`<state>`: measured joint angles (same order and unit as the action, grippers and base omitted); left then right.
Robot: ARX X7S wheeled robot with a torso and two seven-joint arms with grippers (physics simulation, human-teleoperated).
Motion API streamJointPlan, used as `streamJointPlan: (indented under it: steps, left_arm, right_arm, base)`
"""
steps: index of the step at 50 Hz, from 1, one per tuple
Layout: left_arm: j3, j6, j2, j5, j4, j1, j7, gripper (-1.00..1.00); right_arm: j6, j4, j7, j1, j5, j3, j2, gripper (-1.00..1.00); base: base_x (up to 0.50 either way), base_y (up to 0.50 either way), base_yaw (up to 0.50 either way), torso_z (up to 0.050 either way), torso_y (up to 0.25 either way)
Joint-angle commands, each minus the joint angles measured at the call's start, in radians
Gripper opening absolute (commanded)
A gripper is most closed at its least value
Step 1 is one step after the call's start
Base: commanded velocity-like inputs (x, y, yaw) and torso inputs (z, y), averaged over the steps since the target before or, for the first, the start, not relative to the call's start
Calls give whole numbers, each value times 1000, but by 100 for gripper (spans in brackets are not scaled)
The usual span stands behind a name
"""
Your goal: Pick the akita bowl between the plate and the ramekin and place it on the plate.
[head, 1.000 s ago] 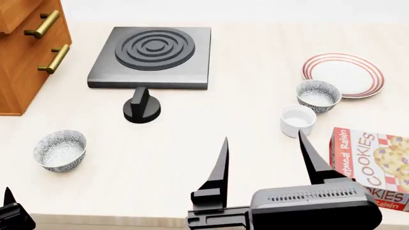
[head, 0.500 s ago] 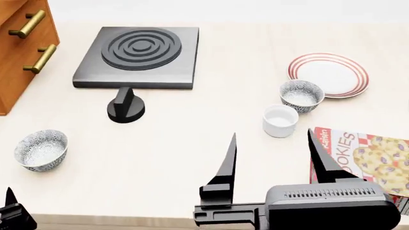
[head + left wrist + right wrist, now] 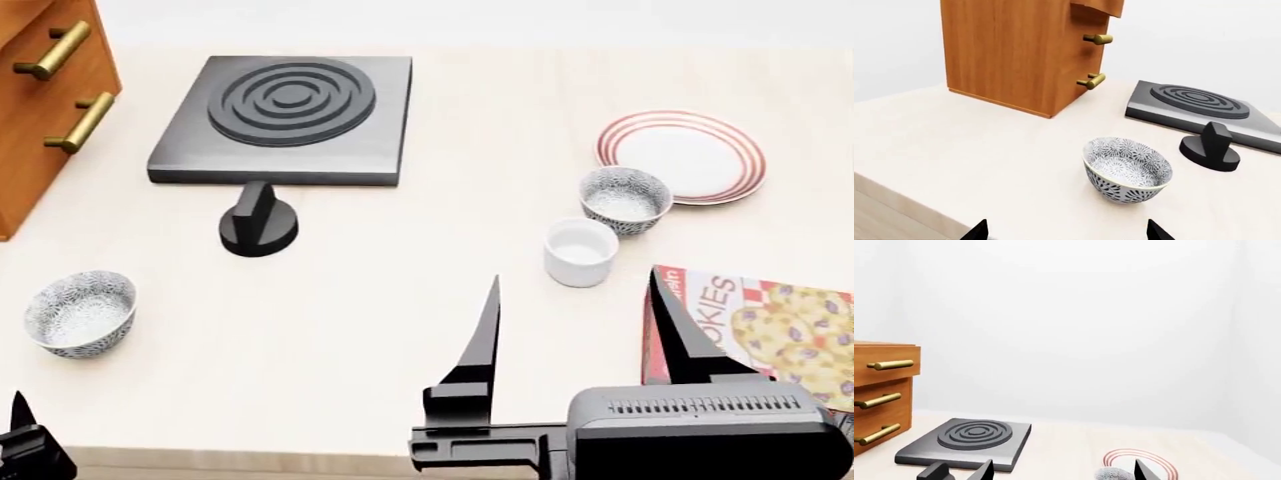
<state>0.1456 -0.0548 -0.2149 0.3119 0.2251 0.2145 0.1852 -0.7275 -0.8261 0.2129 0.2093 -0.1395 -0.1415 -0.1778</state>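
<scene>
The akita bowl (image 3: 623, 198), speckled grey and white, stands upright between the red-ringed plate (image 3: 681, 155) and the plain white ramekin (image 3: 582, 250), touching neither. My right gripper (image 3: 575, 280) hovers open over the counter just in front of the ramekin, nothing between its fingers. In the right wrist view the bowl's rim (image 3: 1114, 474) shows low between that gripper's fingertips (image 3: 1064, 470), with the plate (image 3: 1141, 461) behind it. My left gripper (image 3: 1066, 230) is open near the counter's front left.
A second speckled bowl (image 3: 80, 312) (image 3: 1127, 170) sits at the front left, just ahead of the left gripper. A black hob (image 3: 280, 120), a black knob (image 3: 258, 225), a wooden drawer cabinet (image 3: 40, 90) and a cookies box (image 3: 761, 335) also stand here.
The head view has shifted, so everything on the counter sits further left in it. My right gripper has edged to the right and is still open.
</scene>
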Motion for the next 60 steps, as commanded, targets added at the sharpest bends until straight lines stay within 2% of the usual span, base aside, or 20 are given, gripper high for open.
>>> streamJointPlan:
  steps: [1, 60]
  left_arm:
    - [-4, 5, -2, 3, 6, 0, 2, 100]
    - [-21, 3, -16, 24, 1, -1, 21, 100]
  right_arm:
    - [1, 0, 7, 0, -10, 1, -5, 100]
    - [-1, -1, 44, 5, -53, -3, -29, 100]
  base:
    - [0, -27, 0, 0, 0]
    - [0, -116, 0, 0, 0]
